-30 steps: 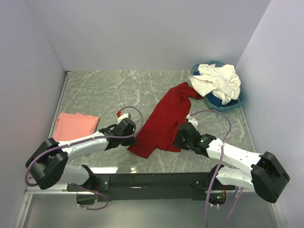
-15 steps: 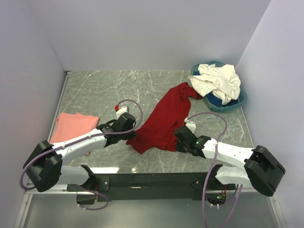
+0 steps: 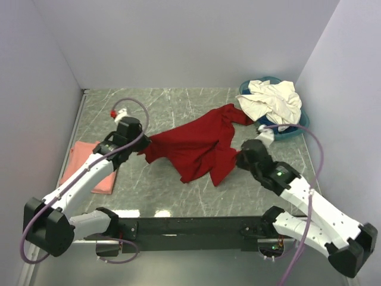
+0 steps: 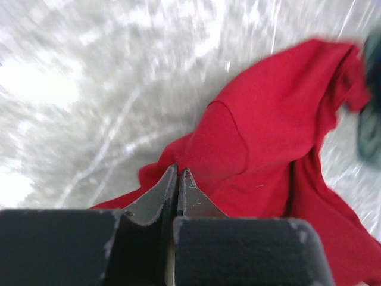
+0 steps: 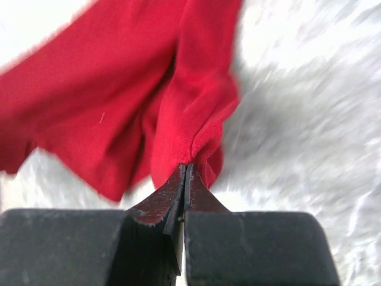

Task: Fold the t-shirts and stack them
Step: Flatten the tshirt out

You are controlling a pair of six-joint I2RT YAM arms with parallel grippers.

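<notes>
The deep red t-shirt [image 3: 196, 146] hangs stretched between my two grippers over the middle of the table. My left gripper [image 3: 143, 149] is shut on its left edge, and in the left wrist view the closed tips [image 4: 177, 173] bite into red cloth [image 4: 268, 137]. My right gripper [image 3: 239, 159] is shut on the right edge; a fold of red cloth [image 5: 178, 107] is pinched at its tips [image 5: 186, 168]. The salmon-pink t-shirt [image 3: 83, 156] lies flat at the left, partly under my left arm. Cream-white t-shirts [image 3: 274, 101] are heaped at the back right.
A round blue basin [image 3: 300, 128] holds the cream heap in the back right corner. White walls close in the left, back and right sides of the grey marble table [image 3: 143, 110]. The black base rail [image 3: 190, 226] runs along the near edge.
The right gripper has shut on the red shirt's right edge and moved up and right. The left gripper has pulled its edge back and left. The shirt is now spread wide between them.
</notes>
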